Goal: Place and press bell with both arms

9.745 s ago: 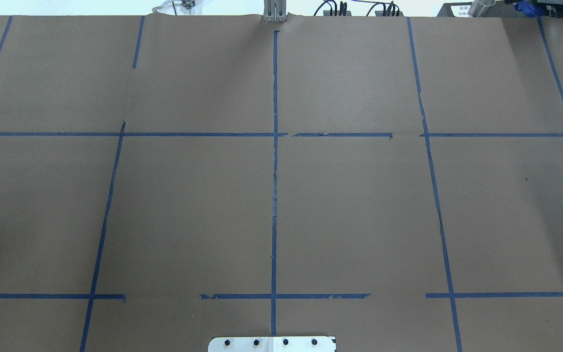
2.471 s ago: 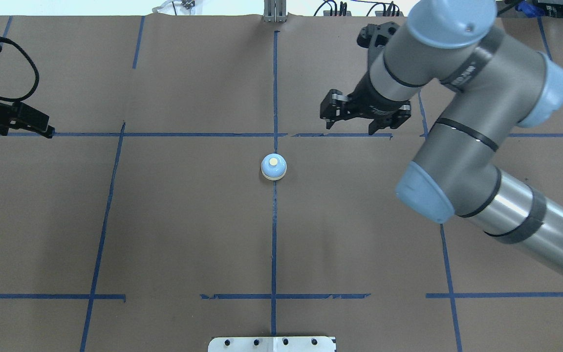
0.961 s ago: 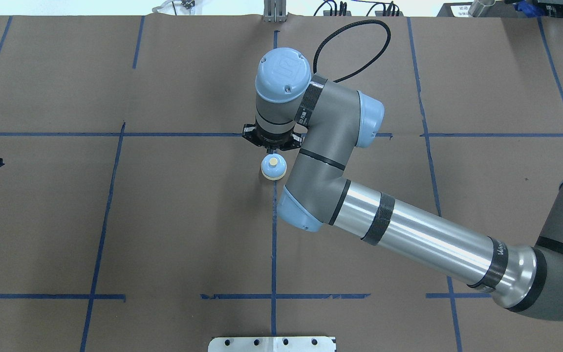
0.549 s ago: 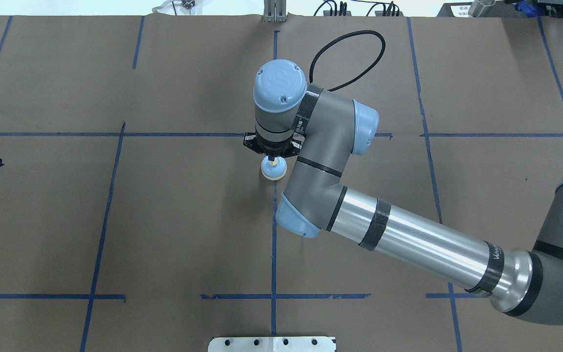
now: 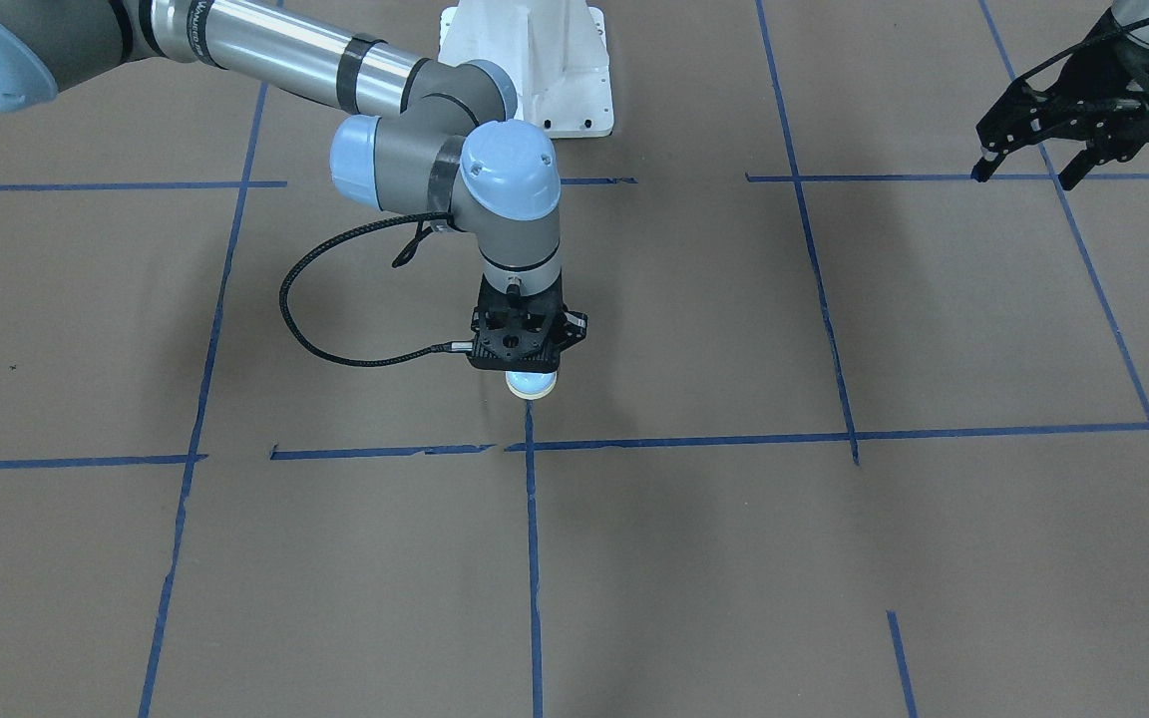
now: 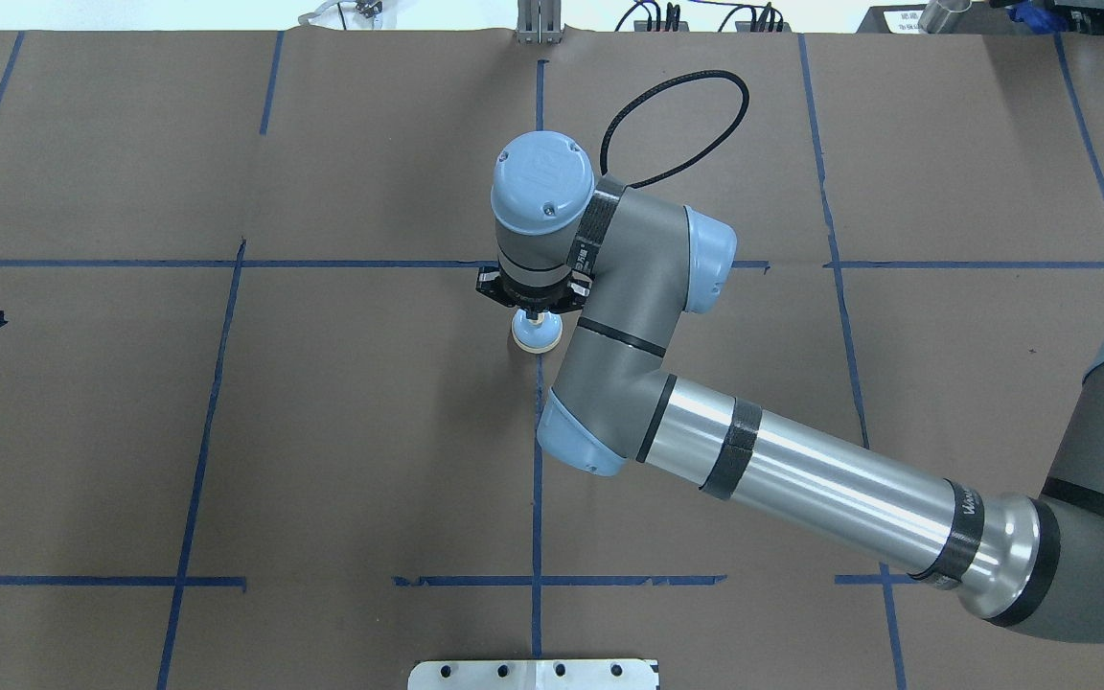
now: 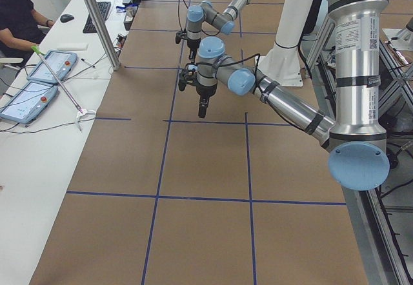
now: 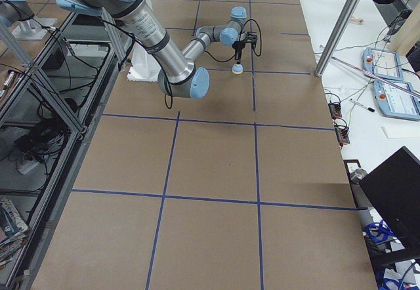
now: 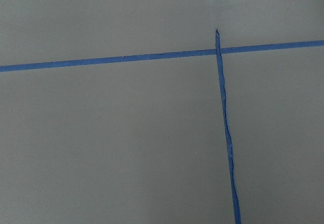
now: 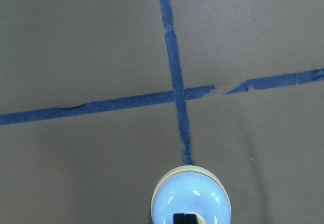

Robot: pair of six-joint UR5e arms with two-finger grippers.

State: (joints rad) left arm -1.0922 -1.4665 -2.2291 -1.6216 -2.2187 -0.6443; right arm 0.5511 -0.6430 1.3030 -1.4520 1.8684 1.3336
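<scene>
A robotics research lab. A large table [image 6: 370,431] is covered in brown paper, marked into a grid with blue tape [image 6: 539,460]. Two grey industrial arms, the right arm [image 6: 801,470] and the left arm [image 7: 352,59], stand at a white pedestal [image 5: 535,60]. Alongside runs a white desk [image 7: 26,156] holding control tablets [image 7: 51,66] with red buttons, a keyboard [image 7: 102,11], a mouse [image 7: 66,18] and loose cables. A person [image 7: 16,14] in black sits there. An aluminium post [image 7: 97,20] rises beside the table.

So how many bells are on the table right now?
1. The bell stands on the centre tape line, directly under the right gripper, whose shut fingertips sit at its top. No other shows in any view; the open left gripper is empty.
</scene>
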